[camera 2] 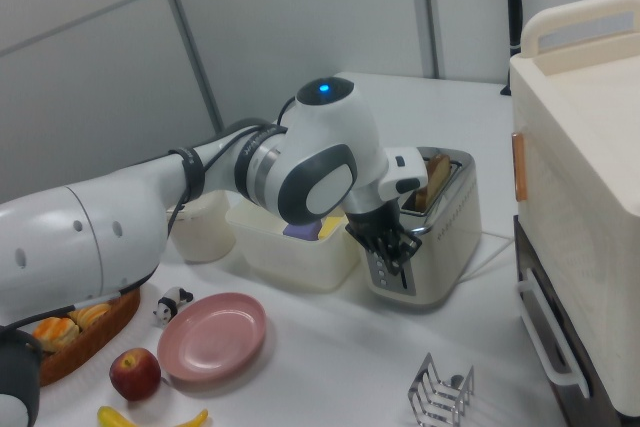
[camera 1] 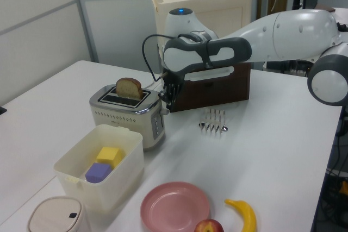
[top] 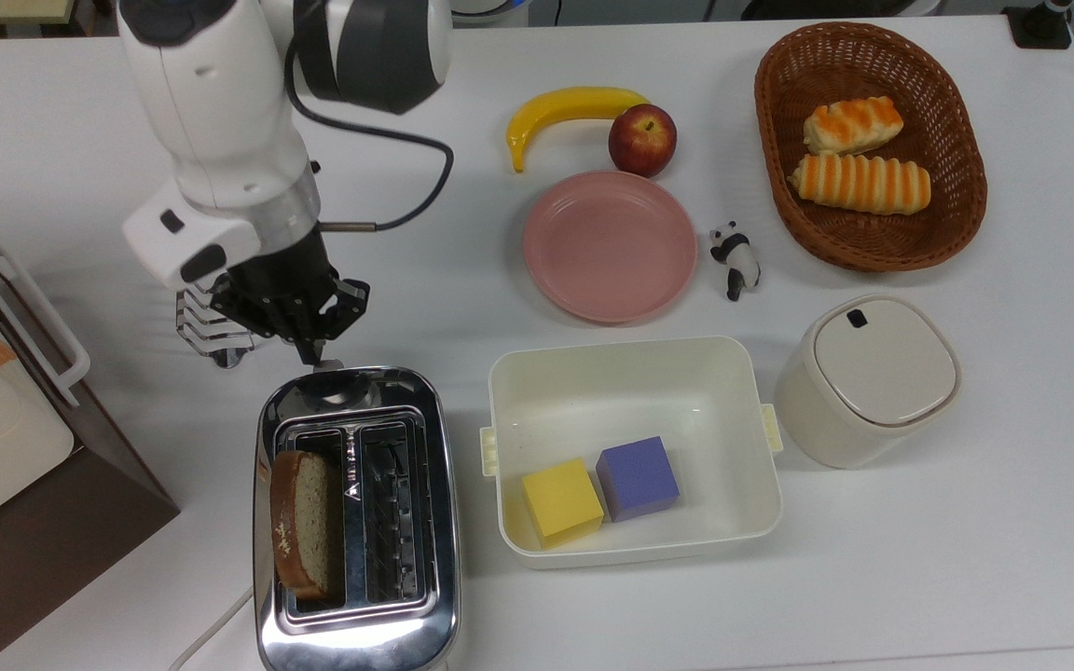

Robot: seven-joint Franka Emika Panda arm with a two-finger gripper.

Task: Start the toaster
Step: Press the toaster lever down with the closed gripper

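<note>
Toaster (top: 355,522): chrome, at the near edge of the table (top: 966,522) in the top view, beside a cream tub (top: 635,373); one bread slice (top: 306,524) stands in a slot. Gripper (top: 311,352): pointing down at the toaster's lever end, fingers drawn together (gripping nothing). Wire rack (top: 206,328): just beside the gripper.
</note>
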